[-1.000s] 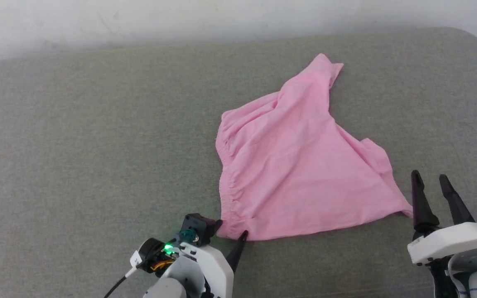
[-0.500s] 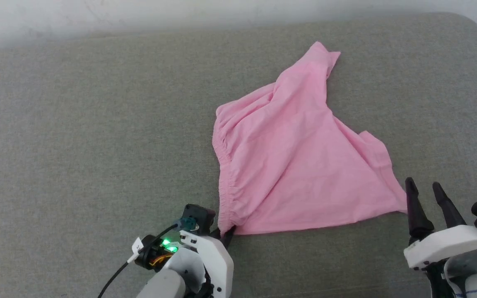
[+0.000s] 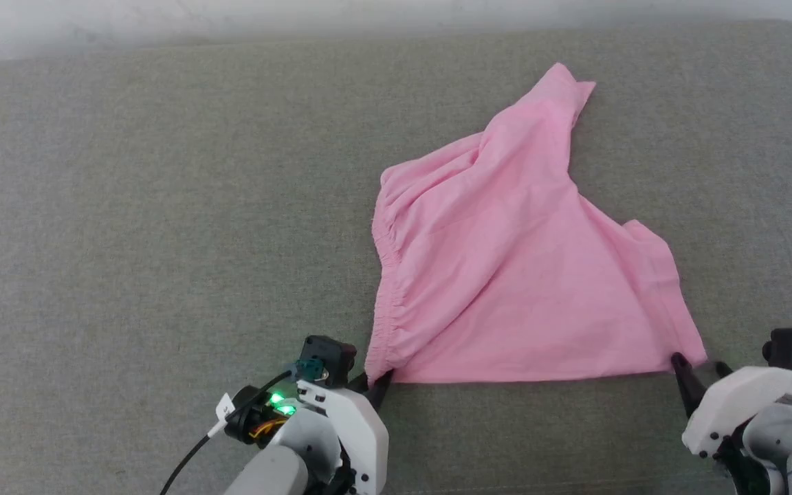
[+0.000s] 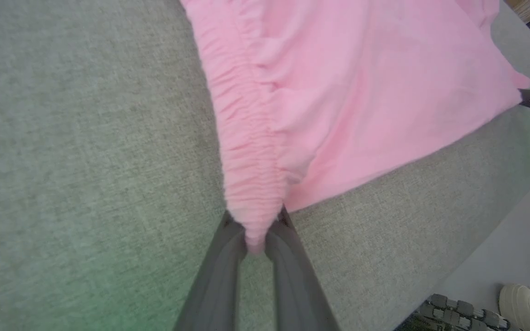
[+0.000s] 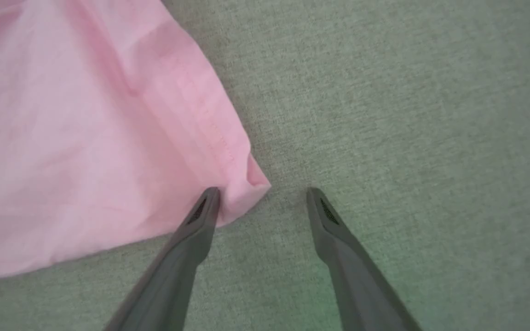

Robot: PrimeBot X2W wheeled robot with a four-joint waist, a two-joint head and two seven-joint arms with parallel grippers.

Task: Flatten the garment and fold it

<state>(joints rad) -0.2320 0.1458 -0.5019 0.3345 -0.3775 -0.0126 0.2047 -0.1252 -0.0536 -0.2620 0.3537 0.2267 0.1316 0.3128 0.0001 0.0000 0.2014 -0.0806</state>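
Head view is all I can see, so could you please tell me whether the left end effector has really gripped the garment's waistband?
Observer: Yes; the left wrist view shows the left end effector shut on the garment, the gathered waistband end bunched between its fingers.
Operator: Thank you. Has the right one closed on the hem corner?
Observer: No; the right end effector is open, one fingertip touching that corner, the other over the bare grey fabric surface.
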